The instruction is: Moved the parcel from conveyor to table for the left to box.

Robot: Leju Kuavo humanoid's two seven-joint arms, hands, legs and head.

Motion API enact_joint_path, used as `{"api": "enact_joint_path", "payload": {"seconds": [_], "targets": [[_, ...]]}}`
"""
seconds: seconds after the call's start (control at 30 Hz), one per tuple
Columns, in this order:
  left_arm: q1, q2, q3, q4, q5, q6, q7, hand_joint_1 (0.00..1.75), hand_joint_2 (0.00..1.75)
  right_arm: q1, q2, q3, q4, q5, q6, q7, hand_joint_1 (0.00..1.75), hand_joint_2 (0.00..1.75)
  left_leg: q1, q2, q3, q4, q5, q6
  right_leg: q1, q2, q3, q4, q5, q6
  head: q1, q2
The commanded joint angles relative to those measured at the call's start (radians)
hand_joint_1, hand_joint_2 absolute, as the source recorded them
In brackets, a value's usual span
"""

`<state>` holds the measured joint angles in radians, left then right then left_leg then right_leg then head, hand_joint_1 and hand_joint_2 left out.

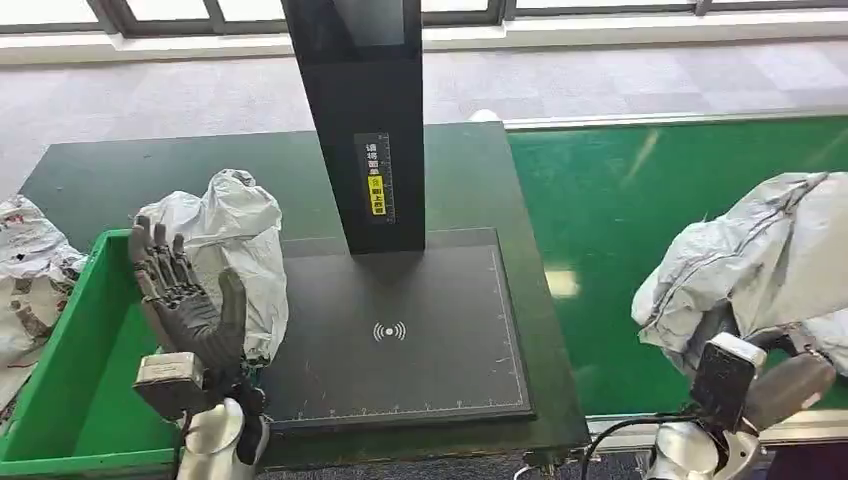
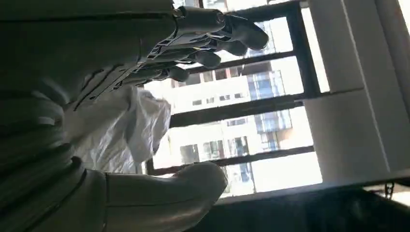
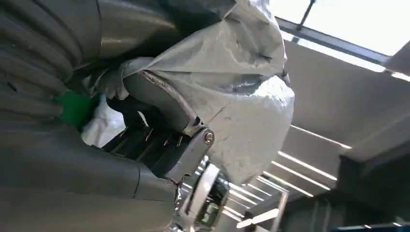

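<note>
On the green conveyor belt (image 1: 600, 200) at the right of the head view, a crumpled grey plastic parcel (image 1: 760, 260) sits lifted in the right hand (image 1: 775, 375), whose thumb and fingers wrap its lower edge. A second grey plastic bag (image 1: 235, 240) lies on the dark tabletop (image 1: 100, 175), at the left edge of the black scanning mat (image 1: 400, 330) and just beside the green plastic bin (image 1: 60, 400). The left hand (image 1: 185, 300) stands upright in front of that bag, fingers spread and holding nothing. A black scanner post (image 1: 365, 120) rises from the mat's far edge.

In the left wrist view, the left hand (image 2: 145, 72) shows its dark fingers (image 2: 227, 34) extended and apart from the thumb, with the grey bag (image 2: 121, 125) behind them and windows (image 2: 241, 121) beyond.

In the right wrist view, the grey parcel (image 3: 232, 92) bulges over the right hand (image 3: 159, 130), which is clamped on its wrinkled plastic.
</note>
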<state>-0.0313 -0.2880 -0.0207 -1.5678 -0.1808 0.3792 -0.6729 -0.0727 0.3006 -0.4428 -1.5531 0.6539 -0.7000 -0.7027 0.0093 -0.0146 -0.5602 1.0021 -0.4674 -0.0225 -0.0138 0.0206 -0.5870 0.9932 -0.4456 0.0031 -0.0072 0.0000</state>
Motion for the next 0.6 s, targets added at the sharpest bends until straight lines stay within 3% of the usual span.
{"api": "enact_joint_path", "payload": {"seconds": [0.03, 0.23, 0.6], "targets": [[-0.07, -0.06, -0.091, 0.214, -0.019, -0.037, -0.018, 0.0, 1.75, 0.15, -0.018, 0.457, 0.009, -0.043, 0.024, 0.005, 1.75, 1.75, 0.0, -0.002, 0.0, -0.001, 0.0, 0.001, 0.0, -0.005, 0.001, -0.001, -0.001, -0.001, 0.0, 0.0], [-0.1, -0.051, -0.11, 0.255, -0.017, -0.057, -0.025, 0.0, 1.75, 0.126, -0.036, 0.565, 0.137, -0.019, 0.1, 0.005, 1.75, 1.75, 0.002, 0.0, 0.001, -0.001, 0.0, 0.0, 0.002, -0.002, 0.002, -0.002, 0.0, -0.001, 0.0, 0.0], [-0.104, -0.031, -0.144, 0.266, 0.012, -0.027, -0.025, 0.0, 1.75, 0.091, -0.044, 0.569, 0.242, 0.031, 0.156, 0.014, 1.75, 1.75, 0.001, -0.001, 0.0, -0.001, 0.001, 0.0, 0.0, -0.002, 0.001, 0.0, 0.0, 0.0, 0.0, 0.0]]}}
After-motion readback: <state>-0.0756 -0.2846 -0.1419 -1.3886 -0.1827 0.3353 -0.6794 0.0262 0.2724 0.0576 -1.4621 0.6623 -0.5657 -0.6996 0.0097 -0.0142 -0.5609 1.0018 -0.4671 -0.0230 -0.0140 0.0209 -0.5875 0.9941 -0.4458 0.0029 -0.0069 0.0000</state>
